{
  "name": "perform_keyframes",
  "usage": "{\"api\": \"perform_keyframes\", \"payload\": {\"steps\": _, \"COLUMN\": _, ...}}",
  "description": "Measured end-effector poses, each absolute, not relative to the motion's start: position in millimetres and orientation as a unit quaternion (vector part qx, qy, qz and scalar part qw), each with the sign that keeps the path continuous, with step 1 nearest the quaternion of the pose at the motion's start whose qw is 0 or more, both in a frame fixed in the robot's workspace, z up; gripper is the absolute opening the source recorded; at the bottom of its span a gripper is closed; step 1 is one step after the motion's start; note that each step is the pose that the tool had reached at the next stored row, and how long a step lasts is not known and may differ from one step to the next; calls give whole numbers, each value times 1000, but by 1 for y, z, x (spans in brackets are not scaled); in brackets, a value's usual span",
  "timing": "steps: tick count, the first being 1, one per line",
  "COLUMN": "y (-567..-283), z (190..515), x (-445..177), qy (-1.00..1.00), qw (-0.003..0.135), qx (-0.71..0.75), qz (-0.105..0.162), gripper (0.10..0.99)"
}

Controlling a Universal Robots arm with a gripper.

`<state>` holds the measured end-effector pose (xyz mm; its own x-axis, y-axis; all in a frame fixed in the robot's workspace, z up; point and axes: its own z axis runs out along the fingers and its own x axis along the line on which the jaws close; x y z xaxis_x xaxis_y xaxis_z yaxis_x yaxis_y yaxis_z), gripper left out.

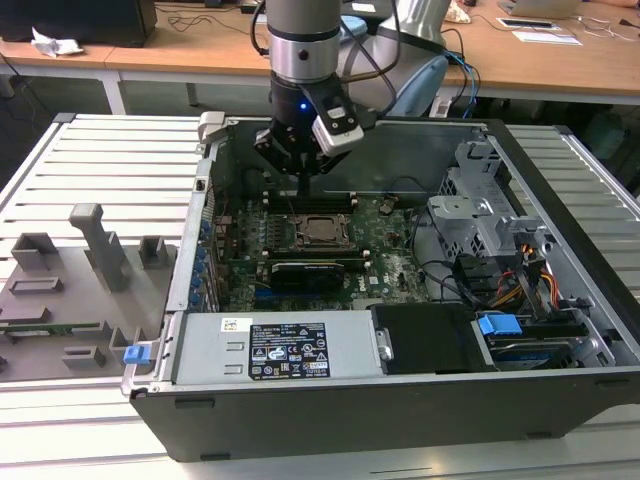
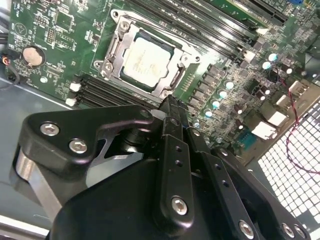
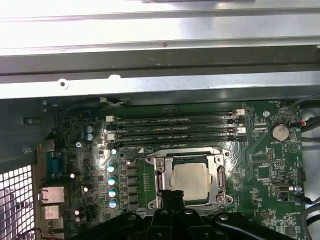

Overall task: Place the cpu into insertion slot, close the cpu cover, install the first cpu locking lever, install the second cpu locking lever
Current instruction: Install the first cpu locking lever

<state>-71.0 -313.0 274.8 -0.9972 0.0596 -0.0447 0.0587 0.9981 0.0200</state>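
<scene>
Cpu (image 3: pixel 190 180) is lying flat in the insertion slot (image 2: pixel 176 75), silvery top up, on the green board (image 3: pixel 270 175). The cpu cover (image 2: pixel 120 37) frames it, with the chip showing through its square window, and looks to be down. Whether any locking lever is latched, I can't tell.

I'd judge that chip light, stiff and thin. It looks slick on its metal lid and delicate on the contact side, so it should be taken by its opposite edges and never by the faces. The cover reads as thin, springy sheet metal, best pushed on its frame bar rather than over the window.

The count is one cpu, one slot and one cover. On both sides of the socket run long black memory slots (image 3: pixel 172 131), and there's one coin cell (image 3: pixel 279 132) out past them.

The tool (image 2: pixel 172 102) hangs just above the socket's edge with its fingers pressed together, carrying nothing and, in the exterior view, clear of the board.

Further out there's one long black card (image 1: pixel 310 270) near the socket and one open computer case (image 1: pixel 300 410) around it all. The case rests on the slatted tabletop (image 1: pixel 100 150), with grey fixtures (image 1: pixel 90 240) at the exterior view's left.
</scene>
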Motion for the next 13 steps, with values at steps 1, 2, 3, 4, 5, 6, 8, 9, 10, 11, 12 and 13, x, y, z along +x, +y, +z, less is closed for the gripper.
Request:
{"api": "perform_keyframes", "payload": {"steps": 1, "y": -313, "z": 274, "x": -73, "qy": 999, "qw": 23, "qx": 29, "qz": 9, "gripper": 106}}
{"api": "perform_keyframes", "payload": {"steps": 2, "y": -313, "z": 274, "x": -74, "qy": 999, "qw": 23, "qx": 29, "qz": 9, "gripper": 106}}
{"api": "perform_keyframes", "payload": {"steps": 3, "y": -313, "z": 274, "x": -76, "qy": 999, "qw": 23, "qx": 28, "qz": 9, "gripper": 106}}
{"api": "perform_keyframes", "payload": {"steps": 4, "y": -313, "z": 273, "x": -77, "qy": 999, "qw": 23, "qx": 27, "qz": 9, "gripper": 106}}
{"api": "perform_keyframes", "payload": {"steps": 5, "y": -313, "z": 273, "x": -78, "qy": 999, "qw": 23, "qx": 24, "qz": 10, "gripper": 106}}
{"api": "perform_keyframes", "payload": {"steps": 6, "y": -312, "z": 273, "x": -78, "qy": 999, "qw": 23, "qx": 21, "qz": 10, "gripper": 106}}
{"api": "perform_keyframes", "payload": {"steps": 8, "y": -312, "z": 272, "x": -79, "qy": 1000, "qw": 22, "qx": 11, "qz": 10, "gripper": 106}}
{"api": "perform_keyframes", "payload": {"steps": 9, "y": -312, "z": 272, "x": -79, "qy": 1000, "qw": 22, "qx": 8, "qz": 10, "gripper": 106}}
{"api": "perform_keyframes", "payload": {"steps": 10, "y": -312, "z": 272, "x": -79, "qy": 1000, "qw": 22, "qx": 7, "qz": 10, "gripper": 106}}
{"api": "perform_keyframes", "payload": {"steps": 11, "y": -312, "z": 272, "x": -80, "qy": 1000, "qw": 22, "qx": 7, "qz": 10, "gripper": 106}}
{"api": "perform_keyframes", "payload": {"steps": 12, "y": -312, "z": 271, "x": -81, "qy": 1000, "qw": 22, "qx": 6, "qz": 10, "gripper": 106}}
{"api": "perform_keyframes", "payload": {"steps": 13, "y": -312, "z": 271, "x": -82, "qy": 1000, "qw": 22, "qx": 6, "qz": 10, "gripper": 106}}
